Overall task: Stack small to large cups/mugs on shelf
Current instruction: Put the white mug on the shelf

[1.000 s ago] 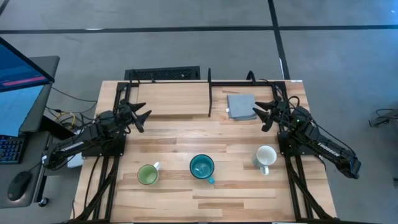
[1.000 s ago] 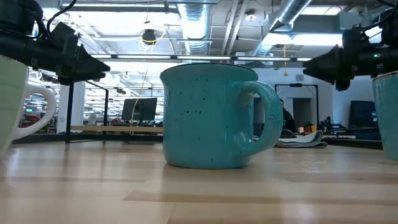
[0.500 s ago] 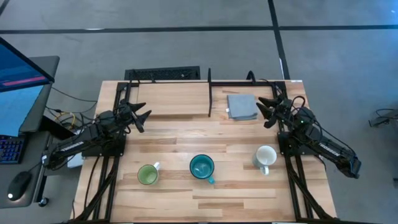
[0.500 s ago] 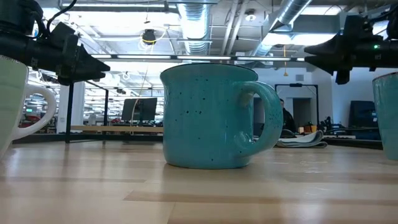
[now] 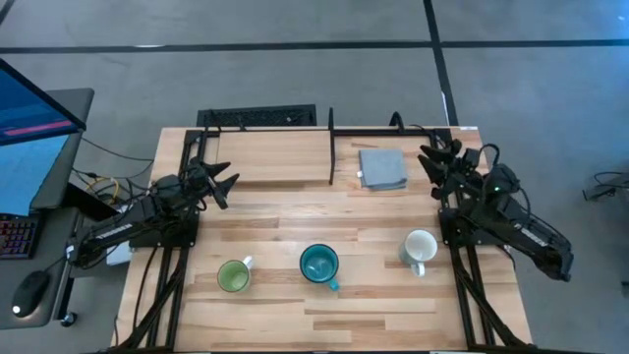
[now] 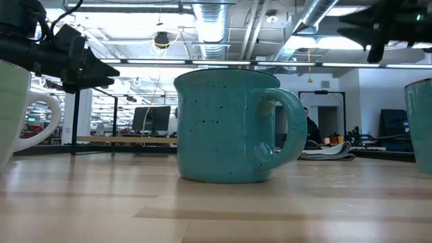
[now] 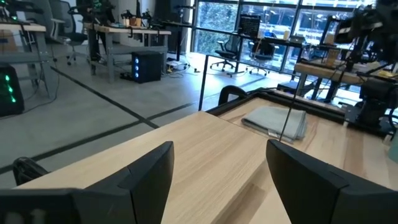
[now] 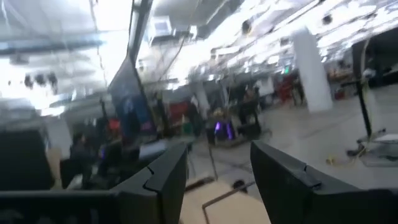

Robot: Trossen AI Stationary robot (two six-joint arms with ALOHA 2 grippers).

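Note:
Three mugs stand upright on their bases on the tabletop near its front edge: a light green one (image 5: 233, 276) at the left, a teal blue one (image 5: 319, 264) in the middle and a small white one (image 5: 420, 248) at the right. The teal mug (image 6: 229, 125) fills the low view. The shelf (image 5: 285, 155) is a raised light-wood board at the far side, with black posts. My left gripper (image 5: 229, 185) is open and empty at the shelf's left end. My right gripper (image 5: 429, 157) is open and empty, raised at the table's right side, its fingers (image 8: 155, 180) tipped upward.
A folded grey cloth (image 5: 381, 168) lies on the tabletop to the right of the shelf. A black upright post (image 5: 331, 147) stands at the shelf's right end. A monitor and keyboard (image 5: 29, 157) stand off the table's left side.
My right gripper has risen and gone toward the table's far right corner, tipping its fingers upward; it stays open. My left arm and the three mugs have kept still.

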